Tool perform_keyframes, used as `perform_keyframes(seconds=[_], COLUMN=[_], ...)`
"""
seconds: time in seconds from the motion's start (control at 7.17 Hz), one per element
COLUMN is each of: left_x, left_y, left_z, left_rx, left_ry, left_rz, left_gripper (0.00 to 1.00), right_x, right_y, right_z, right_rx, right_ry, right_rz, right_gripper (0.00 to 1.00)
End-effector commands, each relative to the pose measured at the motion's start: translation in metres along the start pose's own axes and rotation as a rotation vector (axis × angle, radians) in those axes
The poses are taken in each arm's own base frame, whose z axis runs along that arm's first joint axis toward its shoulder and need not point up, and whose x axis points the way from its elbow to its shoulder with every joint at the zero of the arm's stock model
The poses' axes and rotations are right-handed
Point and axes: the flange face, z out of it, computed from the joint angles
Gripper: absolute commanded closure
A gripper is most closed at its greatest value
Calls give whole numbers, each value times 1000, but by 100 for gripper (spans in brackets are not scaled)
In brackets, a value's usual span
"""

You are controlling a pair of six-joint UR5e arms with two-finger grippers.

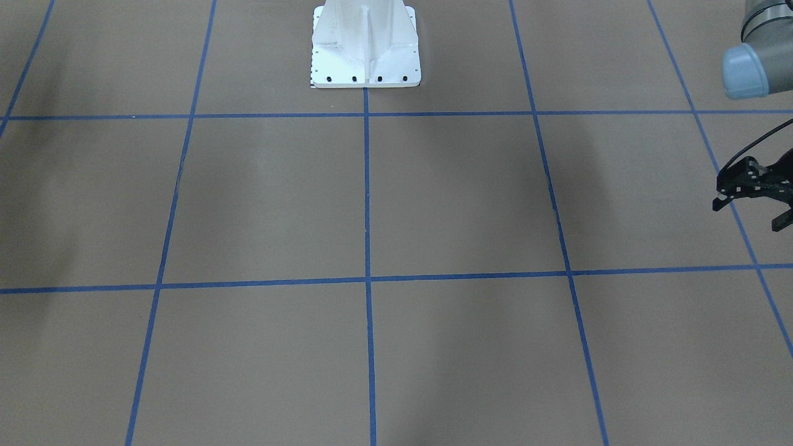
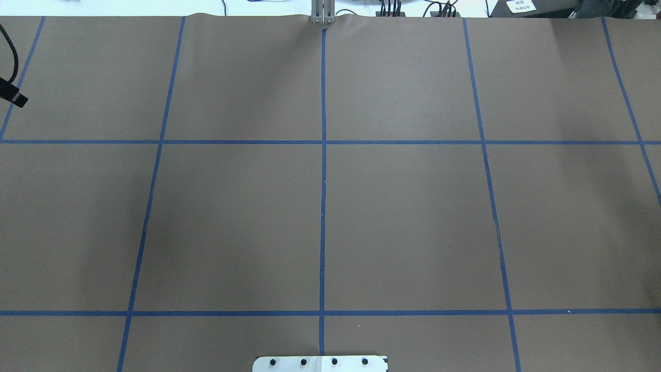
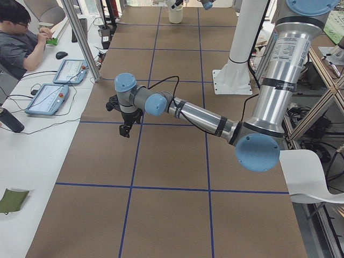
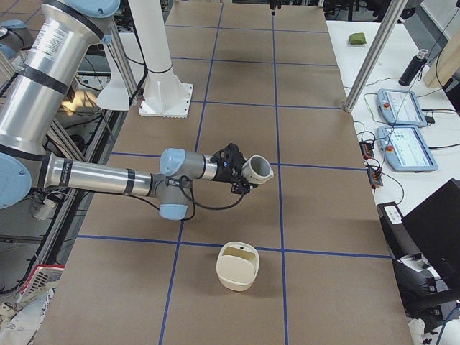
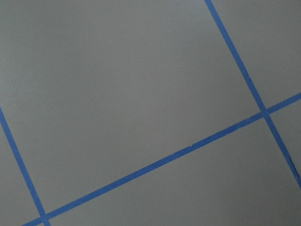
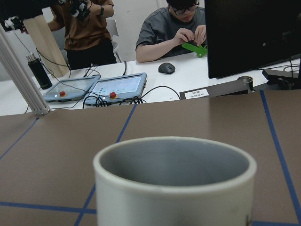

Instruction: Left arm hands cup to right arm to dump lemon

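Observation:
My right gripper (image 4: 241, 172) holds the white cup (image 4: 256, 169) off the table, tipped on its side with its mouth turned away from the arm. In the right wrist view the cup (image 6: 174, 183) fills the lower frame; its grey inside shows, and no fingers do. No lemon slices show in any view. My left gripper (image 1: 746, 214) hangs open and empty over the table's left end, far from the cup; it also shows in the exterior left view (image 3: 124, 130). The left wrist view shows only bare brown table and blue tape lines.
A cream bowl-like container (image 4: 237, 267) stands on the table nearer the camera than the held cup. The white robot pedestal (image 1: 365, 49) stands at the table's robot side. Operators (image 6: 174, 28), teach pendants (image 4: 402, 136) and a dark monitor (image 6: 249, 33) are beyond the far edge.

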Motion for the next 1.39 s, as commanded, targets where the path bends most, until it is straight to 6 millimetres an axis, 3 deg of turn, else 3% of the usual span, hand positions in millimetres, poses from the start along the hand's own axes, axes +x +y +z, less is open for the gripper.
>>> perform_keyframes(seconds=[0.0,0.42,0.7,0.98,1.25], left_x=[1,4,5,5,5], left_y=[8,9,8,8,8], left_z=[0,-5,-4,-4,-4], left_rx=[-2,6,6,5,5], left_ry=[-1,0,1,1,1], left_rz=[-2,3,5,5,5], left_gripper=[0,0,0,0,0], right_x=[60,76,76,83,88], right_y=[33,29,19,23,14], right_z=[-33,-41,-33,-37,-47], right_rx=[48,90,124,119,151], right_ry=[-71,-76,-164,-242,-285], right_rz=[212,552,812,966,1178], right_gripper=[91,91,91,93,93])
